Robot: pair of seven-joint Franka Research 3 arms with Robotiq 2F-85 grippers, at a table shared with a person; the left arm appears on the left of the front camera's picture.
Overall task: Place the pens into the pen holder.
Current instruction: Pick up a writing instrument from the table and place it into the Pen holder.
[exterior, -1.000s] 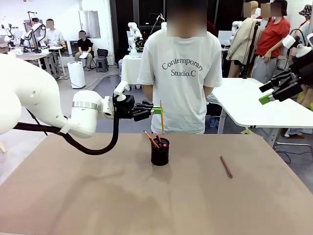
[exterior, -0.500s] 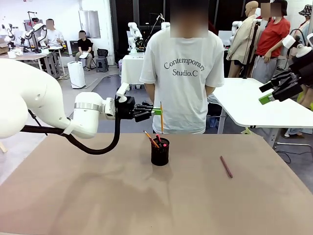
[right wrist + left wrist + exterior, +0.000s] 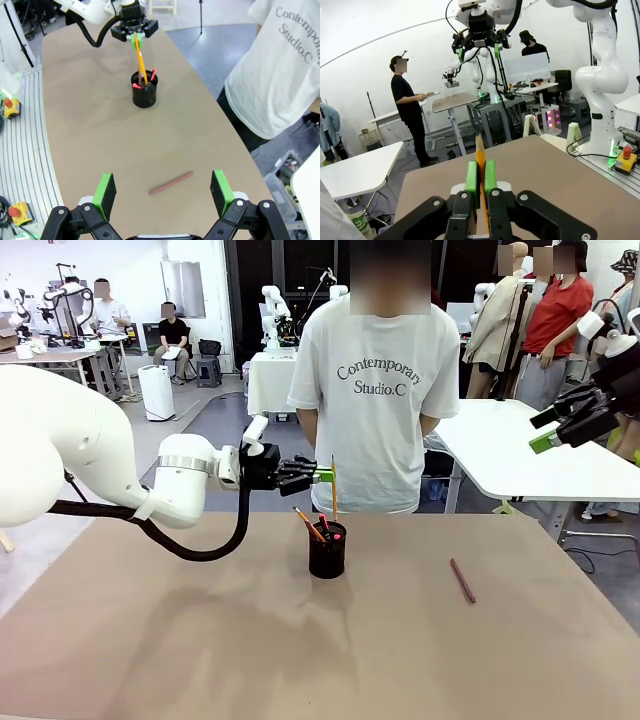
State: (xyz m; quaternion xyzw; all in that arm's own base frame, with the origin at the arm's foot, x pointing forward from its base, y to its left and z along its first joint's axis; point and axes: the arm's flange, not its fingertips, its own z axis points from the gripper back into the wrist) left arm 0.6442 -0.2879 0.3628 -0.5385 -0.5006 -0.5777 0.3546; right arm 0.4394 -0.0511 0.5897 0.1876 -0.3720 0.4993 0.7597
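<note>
The left pincer (image 3: 322, 475) is clamped shut on a yellow-orange pencil (image 3: 333, 488), pinching it between the green pads a little above its middle, so the pencil hangs upright with its lower end pointing to 6 o'clock. Directly under that end stands the black mesh pen holder (image 3: 327, 552), near the middle of the brown worktop (image 3: 200, 640), with an orange pen and two red-pink-tipped ones already leaning in it. A pencil like this is probably light, stiff and smooth, so it could swivel in a two-pad pinch; holding it near its middle looks sensible. The holder is likely light too, and a sideways nudge from the pencil could tip it. At 4 o'clock from the holder, well apart, a reddish-brown pen (image 3: 462, 580) lies flat on the worktop. It probably rolls easily and is best pinched across its middle. The right pincer (image 3: 560, 425) hangs high at 2 o'clock, jaws wide and empty.
</note>
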